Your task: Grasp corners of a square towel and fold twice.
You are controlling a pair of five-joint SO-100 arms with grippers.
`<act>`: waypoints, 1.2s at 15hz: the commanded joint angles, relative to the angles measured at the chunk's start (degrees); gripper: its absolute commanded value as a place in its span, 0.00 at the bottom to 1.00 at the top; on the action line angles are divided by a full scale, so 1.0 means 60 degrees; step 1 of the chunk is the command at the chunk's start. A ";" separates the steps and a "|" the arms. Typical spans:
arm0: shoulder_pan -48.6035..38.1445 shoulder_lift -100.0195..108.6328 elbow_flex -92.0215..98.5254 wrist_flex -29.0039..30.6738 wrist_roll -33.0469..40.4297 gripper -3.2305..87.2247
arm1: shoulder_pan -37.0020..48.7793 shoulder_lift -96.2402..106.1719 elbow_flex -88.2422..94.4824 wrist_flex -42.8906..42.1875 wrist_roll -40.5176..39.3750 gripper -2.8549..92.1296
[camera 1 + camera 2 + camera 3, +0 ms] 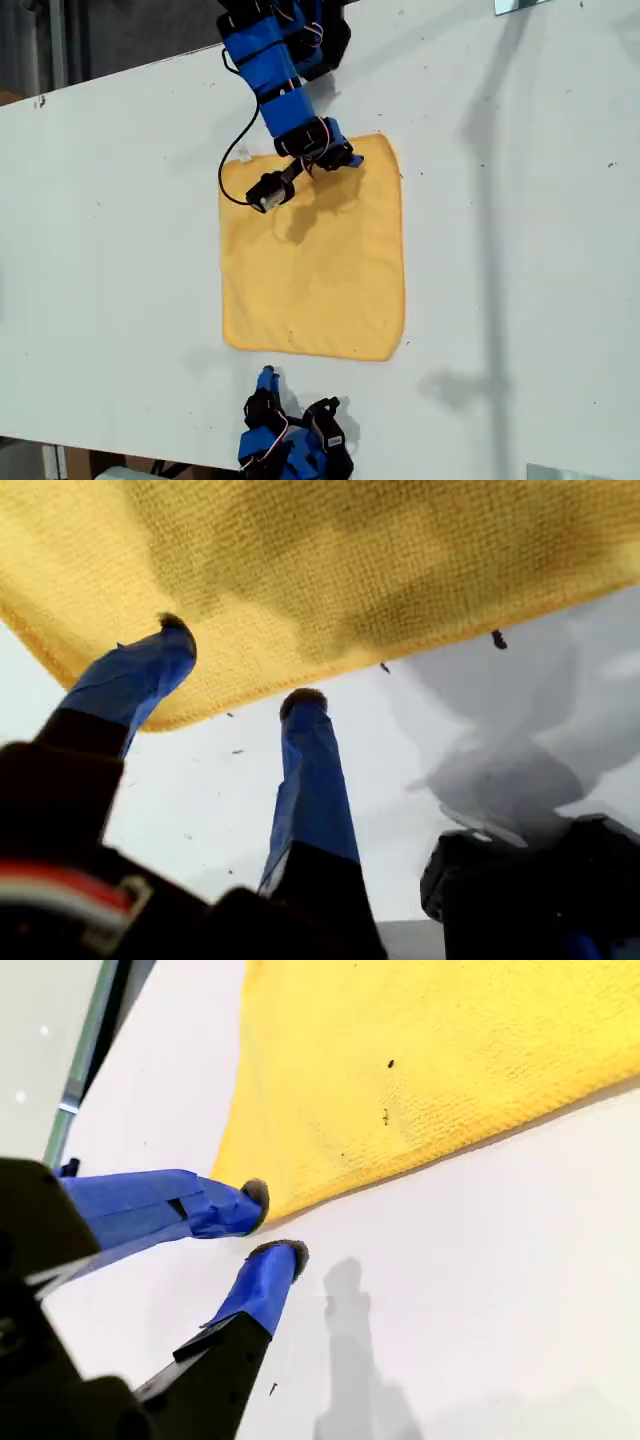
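**Two corners to pinch before the first fold**

On the exterior view's left, low down, my first gripper [240, 660] sits at the near edge of the towel [315, 260], close to its lower-left corner. Its fingers are spread wide and hold nothing. One tip overlaps the hem and the other stops just short of it.

The towel lies flat and square in the middle of the table [520, 250], unfolded. An arm [285, 90] at the exterior view's top hangs over its far edge.

My second gripper [270, 1222] is at a corner [290, 1175] of the cloth. Its fingers are slightly parted with bare table showing between the tips, so it is not pinching yet.

My judgement is that the step in hand is getting both grips.

- I should slide one finger under the hem and keep the other on top.
- I should close only when cloth fills the gap, and take just the rounded tip, not a bunch.
- My first gripper looks to need a shift toward the corner itself, or the fold will skew.
- Both corners should then lift together and travel evenly across the towel, so the edges meet.
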 commanded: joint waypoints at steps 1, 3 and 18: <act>0.0088 0.0059 -0.0015 -0.0059 -0.0044 0.10 | -0.1128 -0.0044 -0.0703 0.0483 0.0923 0.30; 0.0103 0.0059 -0.0015 -0.0044 -0.0044 0.09 | -0.1846 -0.0454 -0.0952 0.0439 0.1377 0.32; 0.0835 0.0059 -0.0132 -0.0308 0.0234 0.08 | -0.2080 -0.2900 -0.1963 -0.1230 0.1172 0.03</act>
